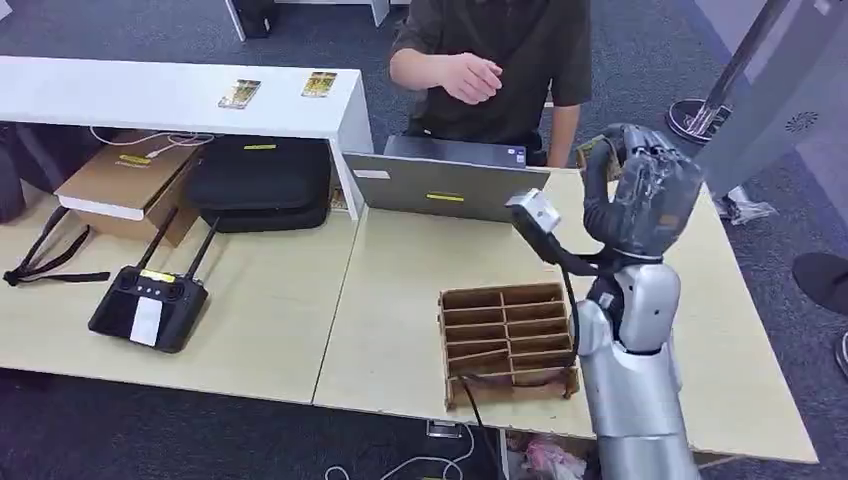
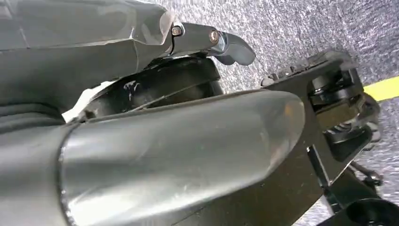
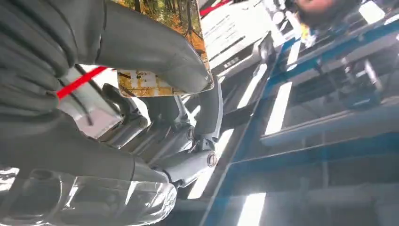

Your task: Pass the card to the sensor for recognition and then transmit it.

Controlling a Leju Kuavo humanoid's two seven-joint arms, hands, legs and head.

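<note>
My right hand [image 1: 640, 195] is raised over the far right part of the bench [image 1: 300, 300], fingers curled and clamped on the card [image 3: 162, 70]. In the right wrist view the card is pinned under my thumb [image 3: 150, 52], its printed autumn-coloured face showing past the thumb tip. From the head view a small edge of the card [image 1: 592, 152] peeks out on the far-left side of the hand.

What the next move turns on, as I judge it, is the gap between the card and the person's hand [image 1: 470, 78], which hovers farther from me and to the left of my hand, well apart from it, above the laptop [image 1: 445, 185]. The card sits on the side of my hand that faces that person, so a reach far and left would bring it across. I cannot make out a sensor with any certainty, so I cannot say whether recognition is done.

My left hand [image 2: 141, 141] hangs low at my side, well away from the bench; its wrist view looks down at carpet, and whether it is released or clenched I cannot tell. The right hand is plainly the nearer one.

The wooden divider tray [image 1: 510, 340] lies near me, below the raised arm.
</note>
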